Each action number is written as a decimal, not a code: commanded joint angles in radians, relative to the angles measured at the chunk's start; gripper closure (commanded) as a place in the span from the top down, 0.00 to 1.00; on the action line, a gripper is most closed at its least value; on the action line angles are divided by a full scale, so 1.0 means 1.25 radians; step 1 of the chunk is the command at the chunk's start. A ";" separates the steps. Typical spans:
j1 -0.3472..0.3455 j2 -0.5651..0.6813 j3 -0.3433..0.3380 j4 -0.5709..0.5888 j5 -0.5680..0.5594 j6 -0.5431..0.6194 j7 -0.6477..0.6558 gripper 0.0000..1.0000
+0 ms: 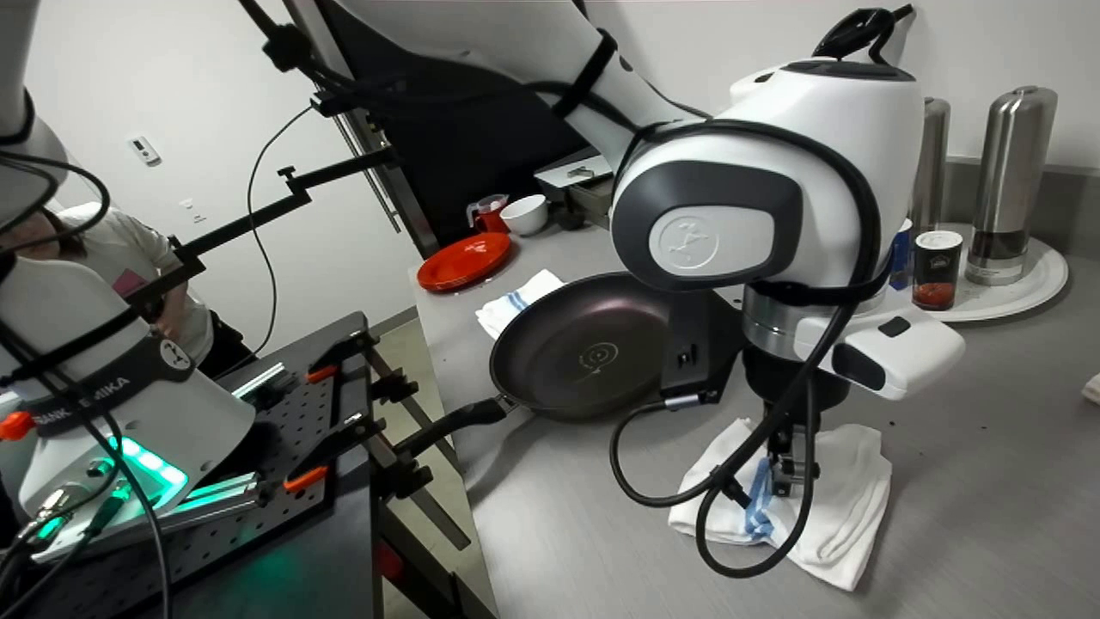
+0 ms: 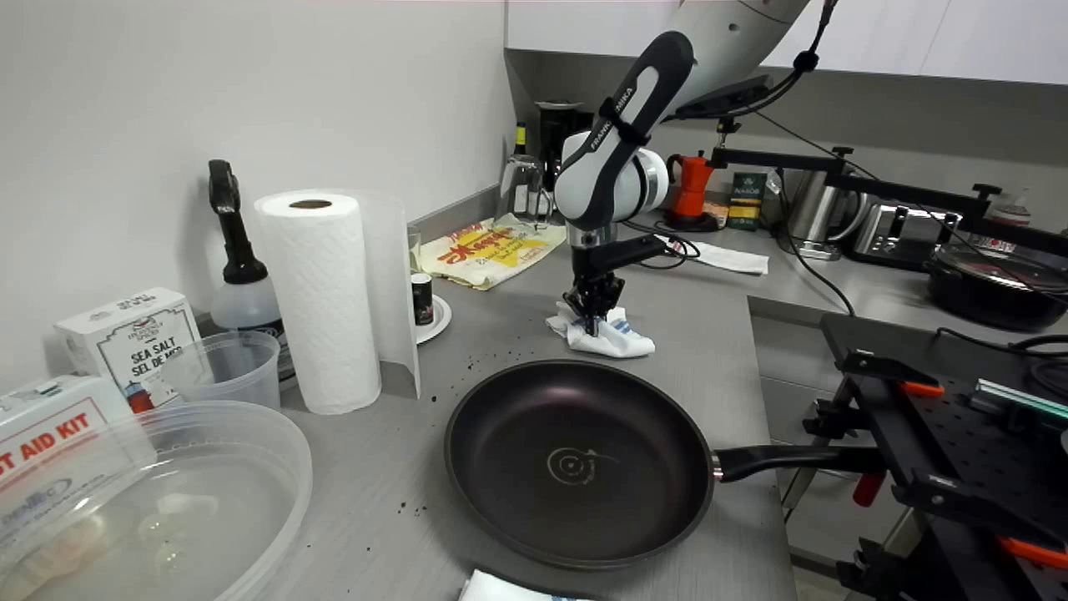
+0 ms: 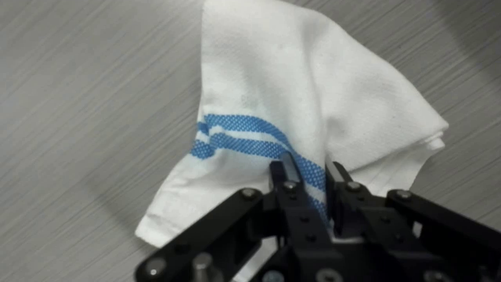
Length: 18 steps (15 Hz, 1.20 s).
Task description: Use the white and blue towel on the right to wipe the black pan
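Note:
The white towel with blue stripes (image 1: 846, 494) lies bunched on the grey counter; it also shows in an exterior view (image 2: 626, 342) and in the wrist view (image 3: 254, 70). My gripper (image 3: 308, 166) points down at the towel, with a striped fold of it narrowly pinched between the fingers. The gripper also shows at the towel in both exterior views (image 1: 784, 481) (image 2: 592, 321). The black pan (image 1: 567, 361) sits beside the towel, apart from it, with its handle over the counter edge; its bare inside is seen in an exterior view (image 2: 517, 467). The pan is out of the wrist view.
A second folded white and blue towel (image 1: 537, 288) lies at the pan's far side, near red plates (image 1: 464, 260). A paper towel roll (image 2: 321, 309) and a clear plastic bowl (image 2: 284, 501) stand along the wall side. A white plate (image 1: 1044, 279) holds steel grinders (image 1: 1014, 172).

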 commanded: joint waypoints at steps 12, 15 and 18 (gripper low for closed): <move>0.080 -0.070 -0.044 -0.083 -0.013 0.063 0.068 0.04; 0.143 -0.113 -0.065 -0.135 -0.030 0.107 0.097 0.04; 0.213 -0.161 -0.087 -0.195 -0.050 0.137 0.136 0.04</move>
